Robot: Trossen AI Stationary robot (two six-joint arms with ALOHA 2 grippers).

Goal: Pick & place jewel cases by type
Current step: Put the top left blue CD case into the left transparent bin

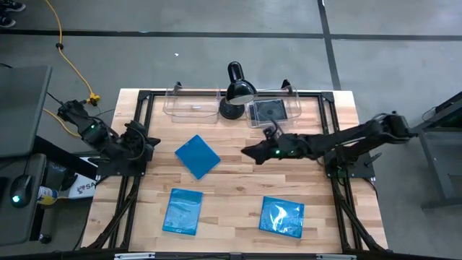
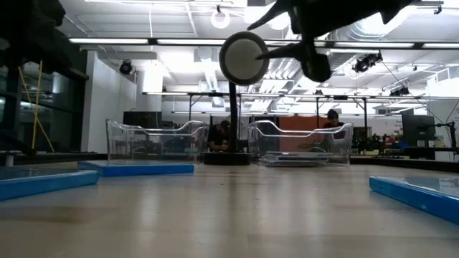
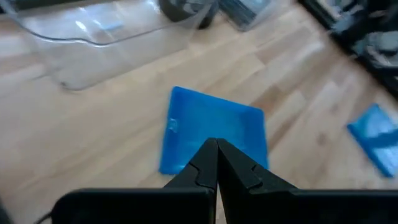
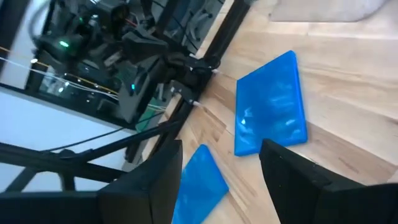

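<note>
Three bright blue jewel cases lie flat on the wooden table: one turned askew near the middle [image 1: 197, 155] [image 3: 214, 124] [image 4: 273, 106], one near the front left [image 1: 182, 211] [image 4: 199, 183], one near the front right [image 1: 281, 217] [image 3: 376, 134]. Dark jewel cases [image 1: 268, 110] lie in the right clear bin [image 1: 292, 108]; how many, I cannot tell. My right gripper [image 1: 247, 152] [image 4: 221, 180] is open and empty, hovering over the table's middle, right of the askew blue case. My left gripper [image 1: 153, 142] [image 3: 216, 155] is shut and empty at the left edge, pointing at that case.
An empty clear bin [image 1: 191, 103] [image 3: 93, 43] stands at the far edge, left of a black desk lamp [image 1: 234, 90] [image 2: 244, 57]. A black frame runs along the table's edges [image 1: 137, 97]. Bare wood lies between the three blue cases.
</note>
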